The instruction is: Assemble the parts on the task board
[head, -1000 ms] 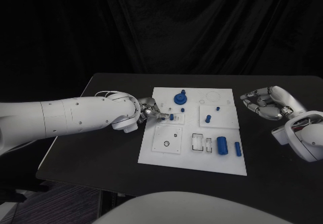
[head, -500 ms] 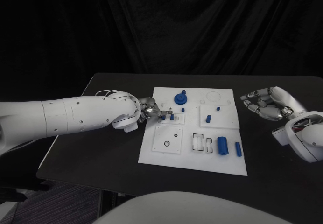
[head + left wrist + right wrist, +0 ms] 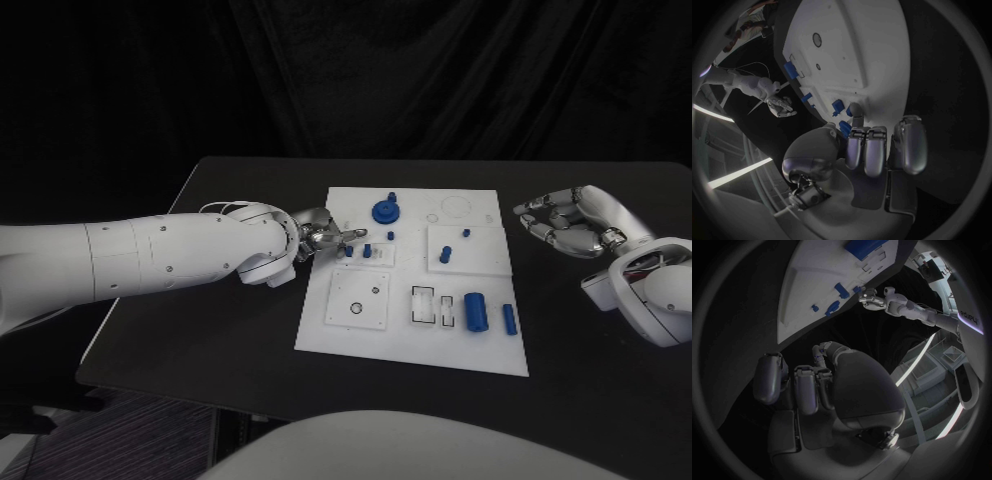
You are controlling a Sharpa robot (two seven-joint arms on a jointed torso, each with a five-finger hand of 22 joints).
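The left hand [image 3: 326, 240] reaches over the board's [image 3: 353, 335] left edge, fingers apart and grasping nothing, while the right hand [image 3: 574, 222], clenched and empty, hovers over bare surface [image 3: 216, 320] beside the board's right edge.

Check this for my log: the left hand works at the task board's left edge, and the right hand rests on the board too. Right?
Not quite. In the head view the right hand is off the task board, over the black table beside its right edge. The left hand is at the left edge.
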